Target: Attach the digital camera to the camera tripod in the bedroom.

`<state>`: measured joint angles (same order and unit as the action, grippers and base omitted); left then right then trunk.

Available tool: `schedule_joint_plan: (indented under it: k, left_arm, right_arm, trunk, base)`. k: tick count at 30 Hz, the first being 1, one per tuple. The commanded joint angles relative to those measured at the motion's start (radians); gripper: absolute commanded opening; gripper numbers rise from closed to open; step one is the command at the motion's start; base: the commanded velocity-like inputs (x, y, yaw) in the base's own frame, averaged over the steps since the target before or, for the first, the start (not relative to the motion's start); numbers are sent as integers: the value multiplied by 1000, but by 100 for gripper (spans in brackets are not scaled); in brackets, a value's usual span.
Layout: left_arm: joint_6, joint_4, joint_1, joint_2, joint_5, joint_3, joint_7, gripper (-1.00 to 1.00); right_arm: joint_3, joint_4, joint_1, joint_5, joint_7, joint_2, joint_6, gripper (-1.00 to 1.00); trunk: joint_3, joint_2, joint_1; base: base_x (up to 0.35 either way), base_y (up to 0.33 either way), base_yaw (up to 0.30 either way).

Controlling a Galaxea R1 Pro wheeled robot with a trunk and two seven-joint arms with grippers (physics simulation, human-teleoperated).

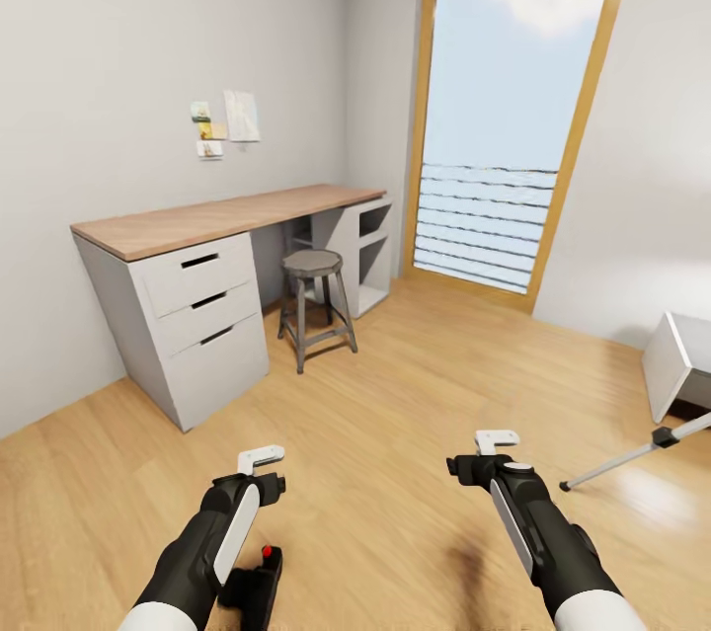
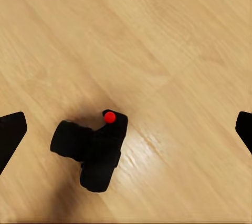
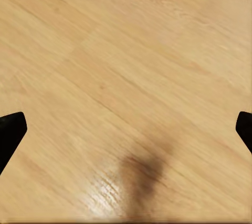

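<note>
We note a pale grey wall at far left with small papers [image 1: 225, 125] pinned above a wood-topped surface [image 1: 222, 216] on white drawers [image 1: 202, 305], with a round grey stool [image 1: 314, 300] tucked beside it. Low in the head view, the left pincer [image 1: 259, 493] hangs over the light wood floor [image 1: 395, 384], and the digital camera [image 1: 257, 580] lies on the floor directly beneath it, red button up. In the left wrist view the digital camera [image 2: 93, 148] sits between the two black fingertips [image 2: 10, 134], which stand wide apart, gripping nothing and clear of the camera. Further right, a tall wood-framed window [image 1: 513, 108] shows sky. The right pincer [image 1: 474, 466] hovers over bare floor, its fingertips [image 3: 10, 134] likewise spread wide and empty. At far right, one silver leg of the camera tripod [image 1: 632, 453] slants to the floor near a grey bed corner [image 1: 681, 359].
</note>
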<state>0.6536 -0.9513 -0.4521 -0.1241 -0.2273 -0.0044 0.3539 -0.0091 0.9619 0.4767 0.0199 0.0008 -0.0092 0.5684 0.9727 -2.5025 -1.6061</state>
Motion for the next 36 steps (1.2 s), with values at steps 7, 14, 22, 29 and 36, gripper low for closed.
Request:
schedule_joint_plan:
  k: [7, 14, 22, 29, 36]
  left_arm:
    - [3, -1, 0, 0, -10, 0, 9, 100]
    - [3, -2, 0, 0, -10, 0, 10, 100]
    - [3, -4, 0, 0, -10, 0, 8, 100]
    - [3, -7, 0, 0, -11, -1, 8, 100]
    - [3, -15, 0, 0, -11, -2, 8, 100]
  right_arm:
    - [0, 1, 0, 2, -2, 0, 5, 100]
    - [0, 1, 0, 3, -2, 0, 5, 100]
    - [-1, 2, 0, 1, 2, 0, 5, 100]
    - [-1, 5, 0, -4, 2, -1, 7, 100]
    - [-2, 9, 0, -7, 3, -1, 9, 100]
  trunk:
    - [28, -2, -3]
    - [55, -4, -6]
    - [86, -6, -10]
    - [113, -7, -13]
    - [140, -9, -16]
  base:
    - [0, 0, 0]
    - [0, 0, 0]
    - [0, 0, 0]
    - [0, 0, 0]
    - [0, 0, 0]
